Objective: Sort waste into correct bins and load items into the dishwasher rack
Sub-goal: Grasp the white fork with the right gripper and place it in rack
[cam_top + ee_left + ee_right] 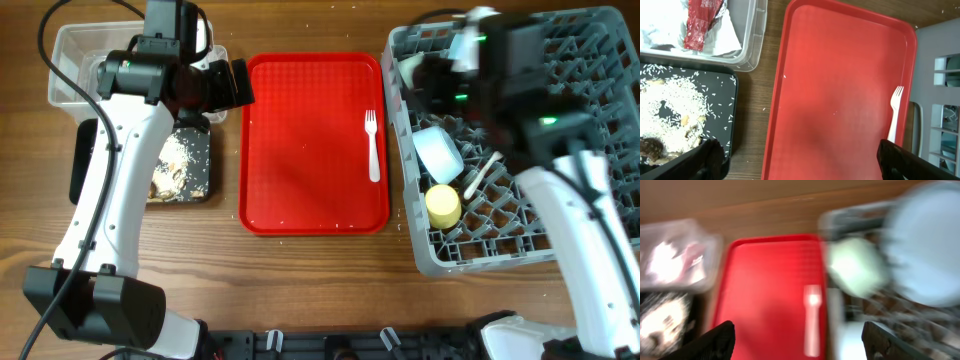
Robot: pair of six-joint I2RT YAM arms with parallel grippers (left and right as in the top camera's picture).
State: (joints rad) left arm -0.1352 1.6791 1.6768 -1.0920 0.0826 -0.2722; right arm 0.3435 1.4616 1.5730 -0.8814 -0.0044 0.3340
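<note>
Overhead view shows you the flat red plastic serving tray [310, 140] in the middle of the wooden table [300, 290]. The white plastic fork [373, 145] lies alone on it, near its 3 o'clock edge, prongs toward 12 o'clock. At 3 o'clock from this tray stands the large grey plastic dishwasher rack [480, 258]. Inside it you see the small yellow cup [443, 205] at about 7 o'clock, a pale mint bowl [438, 150] just at 12 o'clock of the cup, and a white plastic spoon [480, 178] beside them.

At 10 o'clock of the table is the clear rectangular plastic tub [75, 45]. In the left wrist view it holds a small red sauce packet [700, 22] on crumpled white paper napkins [725, 35]. The black rectangular tray [725, 120] at its 6 o'clock side carries white-beige food scraps [670, 110].

Your left gripper [799, 152] hangs over the red tray's 9 o'clock edge, fingers wide apart, holding nothing. Your right gripper [797, 335] is over the rack's 11 o'clock part. Its view is blurred, but the fingers stand apart with nothing between, and a round pale-blue plate [925, 250] shows at 2 o'clock.
</note>
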